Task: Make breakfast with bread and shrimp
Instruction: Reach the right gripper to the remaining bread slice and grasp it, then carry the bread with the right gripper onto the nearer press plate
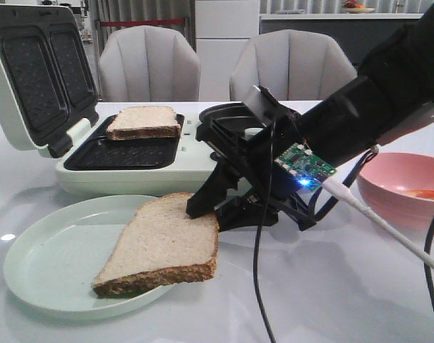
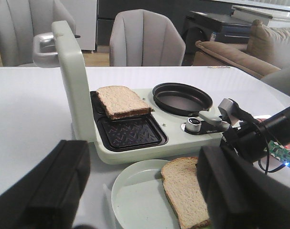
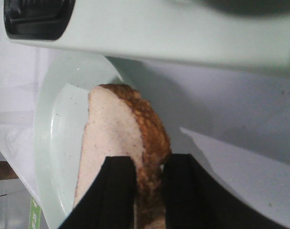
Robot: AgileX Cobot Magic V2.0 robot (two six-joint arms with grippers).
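Note:
One slice of bread (image 1: 163, 246) lies on the pale green plate (image 1: 52, 264), its right edge overhanging the rim. My right gripper (image 1: 211, 211) is closing on that crust edge, one finger on each face of the bread (image 3: 111, 129). A second slice (image 1: 144, 121) rests in the far tray of the open sandwich maker (image 1: 131, 171). The shrimp (image 1: 422, 193) lies inside the pink bowl (image 1: 395, 179) at the right. My left gripper (image 2: 140, 200) hangs open well back from the plate (image 2: 135, 200), holding nothing.
The maker's lid (image 1: 38, 71) stands upright at the left. A round black pan (image 2: 182, 98) and a knob (image 2: 194, 125) sit on the maker's right half. The right arm's white cable (image 1: 388, 236) trails across the table. Two chairs stand behind.

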